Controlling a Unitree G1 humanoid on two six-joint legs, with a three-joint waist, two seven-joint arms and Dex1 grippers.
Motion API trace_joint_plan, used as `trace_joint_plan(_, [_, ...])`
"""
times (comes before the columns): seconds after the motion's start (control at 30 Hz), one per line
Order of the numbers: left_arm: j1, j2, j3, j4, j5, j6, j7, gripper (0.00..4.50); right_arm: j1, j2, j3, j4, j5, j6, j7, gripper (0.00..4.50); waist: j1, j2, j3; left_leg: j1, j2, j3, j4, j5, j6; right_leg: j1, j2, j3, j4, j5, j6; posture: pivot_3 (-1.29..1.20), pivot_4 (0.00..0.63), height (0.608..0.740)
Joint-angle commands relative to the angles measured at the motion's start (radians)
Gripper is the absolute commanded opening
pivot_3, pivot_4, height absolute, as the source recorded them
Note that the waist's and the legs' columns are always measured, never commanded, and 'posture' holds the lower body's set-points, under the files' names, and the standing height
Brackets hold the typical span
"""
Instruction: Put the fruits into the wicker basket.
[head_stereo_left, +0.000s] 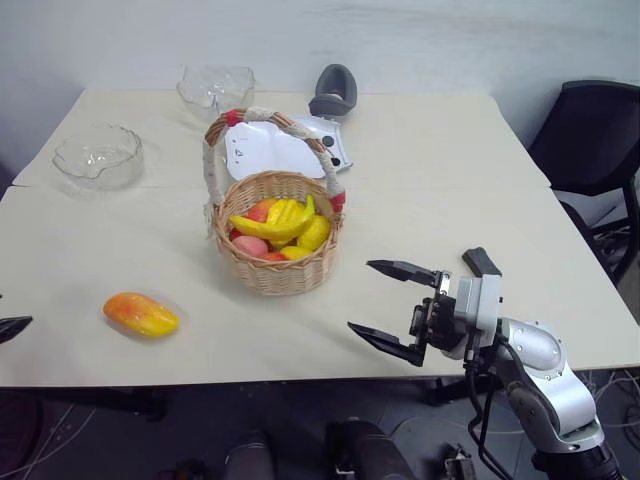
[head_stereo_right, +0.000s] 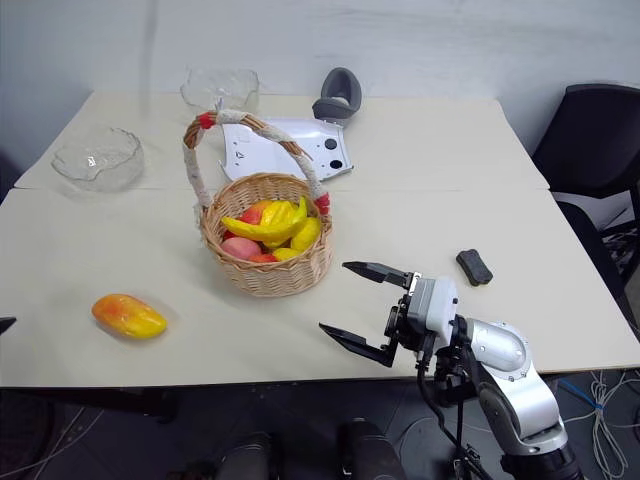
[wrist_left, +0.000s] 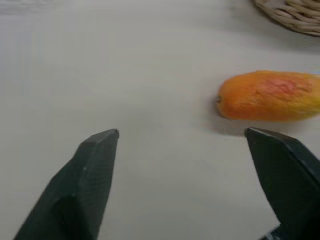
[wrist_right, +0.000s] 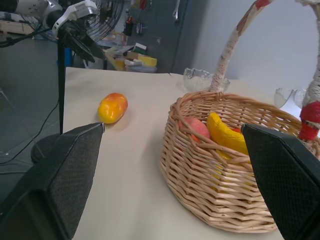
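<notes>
We see the wicker basket standing near the middle of the surface, and it already holds several fruits. A yellow banana lies on top of them, with some pink and yellow fruits under it. So a large part of the task looks done.

One fruit is still outside. The mango lies on the surface, well apart from the basket, toward our left side and close to the front edge. We judge that this mango is what is left to put in.

Our left hand is wide open and holds nothing. In the left wrist view its two fingers point over the bare surface, and the mango lies just beyond one fingertip, not between them and not touching. Our right hand is also wide open and empty. It hovers at the front edge of the surface, to the right of the basket, and its fingers point toward the basket.

Behind the basket there are two glass bowls, a white flat device and a small black object on the right side. These are not part of the task.
</notes>
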Motion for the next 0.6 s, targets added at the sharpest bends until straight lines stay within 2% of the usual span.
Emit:
trace_joint_plan(0.03, [-0.007, -0.006, -0.048, -0.17, -0.019, -0.032, -0.067, 4.48, -0.009, -0.013, -0.018, -0.041, 0.012, 0.008, -0.001, 4.5, 0.002, 0.0, 0.0, 0.0, 0.0, 0.0, 0.0, -0.001, -0.001, 0.0, 0.0, 0.0, 0.0, 0.0, 0.0, 0.0, 0.15, 0.74])
trace_joint_plan(0.17, [-0.032, -0.004, -0.198, -0.246, 0.048, -0.179, -0.166, 4.48, -0.021, -0.018, -0.02, -0.017, 0.005, 0.009, 0.01, 4.5, 0.001, 0.001, 0.0, 0.0, 0.0, 0.001, 0.0, 0.0, 0.002, 0.001, -0.001, 0.0, -0.001, 0.0, 0.0, 0.0, 0.15, 0.74])
trace_joint_plan(0.27, [-0.16, -0.03, -0.33, -0.215, 0.097, -0.313, -0.174, 4.48, -0.029, -0.019, -0.022, 0.012, -0.003, 0.002, 0.022, 4.5, 0.001, 0.005, 0.002, 0.001, 0.0, 0.001, 0.0, 0.0, 0.002, 0.0, 0.0, 0.0, 0.0, 0.0, 0.0, 0.0, 0.15, 0.74])
trace_joint_plan(0.4, [-0.329, -0.079, -0.482, -0.155, 0.144, -0.372, -0.187, 4.48, -0.018, -0.012, -0.013, 0.016, -0.019, -0.007, 0.017, 4.5, 0.001, 0.004, 0.001, 0.0, 0.001, 0.002, 0.0, 0.0, 0.002, 0.0, 0.005, 0.0, 0.001, 0.0, 0.001, 0.0, 0.15, 0.74])
trace_joint_plan(0.5, [-0.345, -0.028, -0.624, -0.139, 0.161, -0.395, -0.21, 4.48, -0.004, -0.009, -0.018, 0.006, -0.028, -0.006, 0.001, 4.5, -0.011, 0.004, 0.001, 0.001, 0.002, 0.004, 0.0, -0.001, 0.001, 0.0, 0.007, 0.003, 0.001, 0.001, 0.001, 0.0, 0.15, 0.74])
trace_joint_plan(0.6, [-0.41, -0.026, -0.718, -0.075, 0.203, -0.465, -0.21, 4.48, 0.004, -0.006, -0.022, 0.004, -0.037, -0.014, -0.01, 4.5, -0.019, 0.004, 0.001, 0.001, 0.003, 0.004, 0.0, -0.002, 0.0, -0.001, 0.008, 0.004, 0.0, 0.0, 0.003, 0.0, 0.15, 0.74])
